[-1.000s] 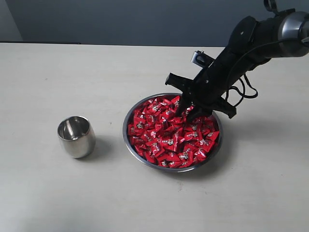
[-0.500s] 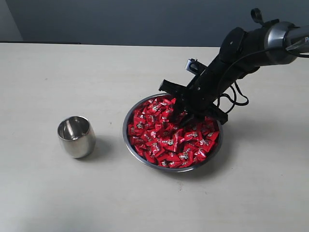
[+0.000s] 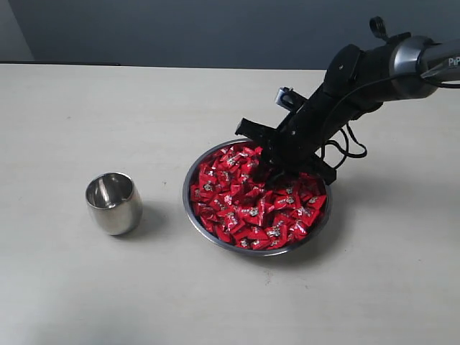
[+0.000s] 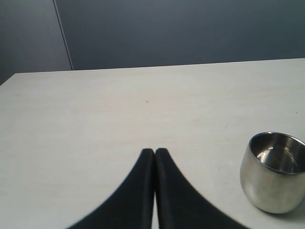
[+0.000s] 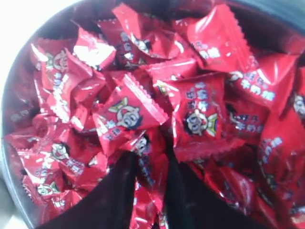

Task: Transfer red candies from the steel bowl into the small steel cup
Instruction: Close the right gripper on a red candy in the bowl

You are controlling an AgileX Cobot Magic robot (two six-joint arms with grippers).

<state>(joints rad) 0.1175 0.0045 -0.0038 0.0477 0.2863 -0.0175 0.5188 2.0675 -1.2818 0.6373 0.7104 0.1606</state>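
Note:
The steel bowl (image 3: 191, 213) sits mid-table, heaped with red candies (image 3: 248, 208). My right gripper (image 3: 268, 169) is dug into the far side of the heap. In the right wrist view its two black fingers (image 5: 119, 191) are on either side of one red candy (image 5: 148, 174), and the right gripper (image 5: 150, 153) is still closing on it inside the bowl (image 5: 13, 100). The small steel cup (image 3: 113, 203) stands upright to the left of the bowl, with nothing visible inside. My left gripper (image 4: 155, 151) is shut and holds nothing, hovering over bare table beside the cup (image 4: 274, 179).
The pale table top (image 3: 86, 108) stretches around bowl and cup, with a dark wall (image 3: 180, 29) behind its far edge. The right arm (image 3: 359, 72) slants down from the upper right with a looped cable beside it.
The right arm sank lower and slid slightly left into the candies, and its fingers drew closer together around a candy. Cup, bowl and left gripper stayed put.

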